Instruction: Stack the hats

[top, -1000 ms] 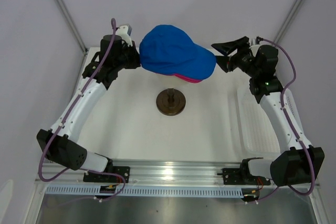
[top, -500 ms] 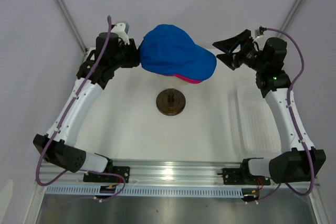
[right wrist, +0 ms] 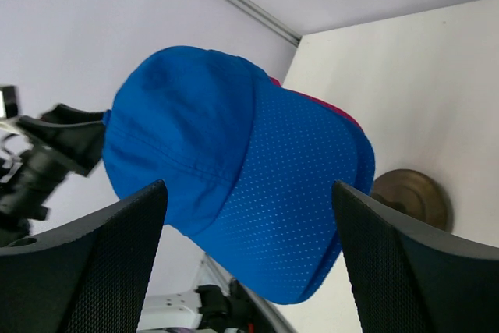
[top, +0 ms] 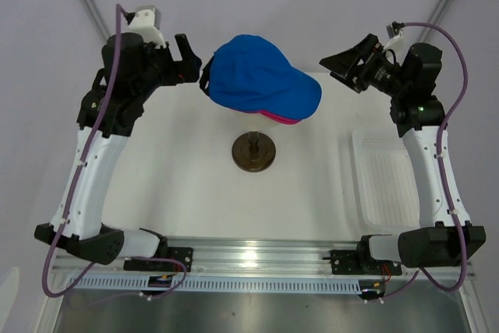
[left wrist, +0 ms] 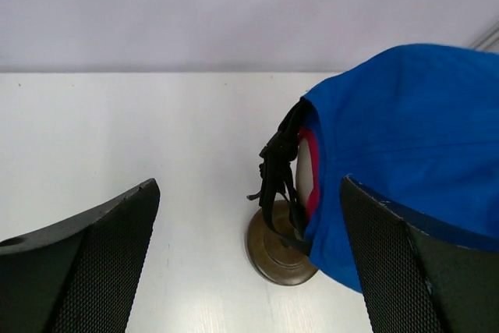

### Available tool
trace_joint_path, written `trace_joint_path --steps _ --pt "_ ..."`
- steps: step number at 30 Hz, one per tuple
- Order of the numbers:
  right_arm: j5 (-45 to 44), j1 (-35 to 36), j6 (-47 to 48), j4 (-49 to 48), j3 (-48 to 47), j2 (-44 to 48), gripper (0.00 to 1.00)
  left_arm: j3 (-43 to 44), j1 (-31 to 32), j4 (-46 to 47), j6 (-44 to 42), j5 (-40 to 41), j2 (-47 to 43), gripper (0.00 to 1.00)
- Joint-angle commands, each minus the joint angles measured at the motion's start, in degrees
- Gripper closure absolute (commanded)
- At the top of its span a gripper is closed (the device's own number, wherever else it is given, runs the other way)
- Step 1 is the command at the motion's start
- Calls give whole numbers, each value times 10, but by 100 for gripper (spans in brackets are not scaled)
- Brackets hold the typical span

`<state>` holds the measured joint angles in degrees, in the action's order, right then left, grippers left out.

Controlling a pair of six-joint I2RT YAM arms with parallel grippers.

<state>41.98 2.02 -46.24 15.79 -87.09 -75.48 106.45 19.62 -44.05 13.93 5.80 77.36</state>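
Note:
A royal blue hat [top: 261,76] sits on top of the stack, with a magenta-pink hat's edge [top: 282,118] peeking out under its brim. The stack rests on a cream head [left wrist: 305,181] above a dark round stand [top: 255,151]. My left gripper [top: 195,66] is open just left of the hat's back, touching nothing; the black strap [left wrist: 277,169] hangs beyond its fingertips [left wrist: 248,185]. My right gripper [top: 339,68] is open, off the brim's right end. From the right wrist the blue hat [right wrist: 218,138] fills the space between the open jaws [right wrist: 248,186].
A clear plastic tray [top: 390,185] lies on the white table at the right, under the right arm. Grey walls and slanted frame posts close off the back. The stand's base [right wrist: 412,196] sits mid-table.
The left gripper opened, let go of the blue hat's back and drew away to the left and up. The right gripper opened wider and backed off to the right. The hat stayed put.

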Motion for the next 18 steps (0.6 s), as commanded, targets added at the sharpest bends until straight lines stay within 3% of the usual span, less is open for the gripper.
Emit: trace_joint_path --steps 1,6,8,9,11,13,18 --pt "11 9 69 7 -36 3 11 27 4 -3 -3 4 -41 0" --pt "10 42 107 -2 -53 -4 10 14 4 63 3 -131 -49 3" --pt "7 55 121 -3 -60 -11 10 33 4 67 11 -162 -21 8" --pt "4 59 124 -4 -60 -12 10 50 4 65 14 -190 -11 16" --pt "-2 61 133 0 -60 -14 10 73 4 64 25 -213 13 24" --pt "-8 61 142 5 -56 -14 10 97 4 69 29 -235 44 26" --pt "-57 61 172 19 -22 3 10 130 4 76 48 -222 95 37"
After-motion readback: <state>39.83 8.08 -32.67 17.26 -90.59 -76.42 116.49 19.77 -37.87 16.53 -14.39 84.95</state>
